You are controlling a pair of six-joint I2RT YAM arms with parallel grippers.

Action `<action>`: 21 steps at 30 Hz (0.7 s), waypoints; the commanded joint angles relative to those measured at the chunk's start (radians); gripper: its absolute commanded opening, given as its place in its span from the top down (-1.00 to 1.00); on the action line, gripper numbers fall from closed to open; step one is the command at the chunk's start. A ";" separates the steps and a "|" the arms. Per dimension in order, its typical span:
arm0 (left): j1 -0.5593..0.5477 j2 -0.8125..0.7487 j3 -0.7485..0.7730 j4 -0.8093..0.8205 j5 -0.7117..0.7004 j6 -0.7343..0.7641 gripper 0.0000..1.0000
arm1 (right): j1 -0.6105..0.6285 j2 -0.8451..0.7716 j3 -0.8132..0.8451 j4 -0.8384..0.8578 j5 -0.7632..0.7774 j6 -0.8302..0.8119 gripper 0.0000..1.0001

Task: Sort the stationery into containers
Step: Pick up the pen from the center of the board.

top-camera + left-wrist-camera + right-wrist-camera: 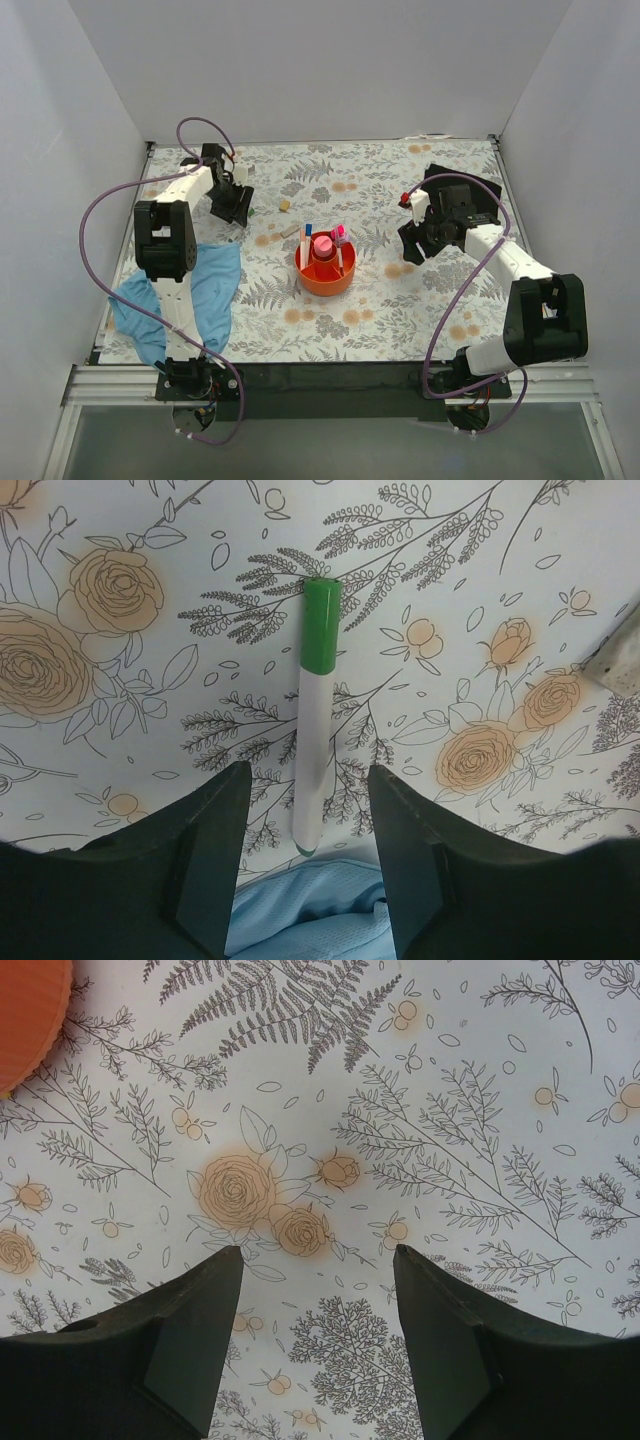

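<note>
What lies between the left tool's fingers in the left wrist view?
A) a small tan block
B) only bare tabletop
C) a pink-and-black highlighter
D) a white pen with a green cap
D: a green-capped white pen lies flat between the spread fingers of the left tool, with a visible gap on each side.

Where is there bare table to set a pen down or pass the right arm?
Bare: the near strip of table between the orange organizer and the arm bases, and the gap between organizer and right gripper. Crowded: left of the organizer, with tan blocks, the green-capped pen under the left gripper, and the blue cloth.
</note>
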 commanded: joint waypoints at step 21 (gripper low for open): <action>-0.055 -0.042 -0.014 0.079 0.012 -0.015 1.00 | -0.005 -0.039 -0.041 0.035 0.010 0.004 -0.43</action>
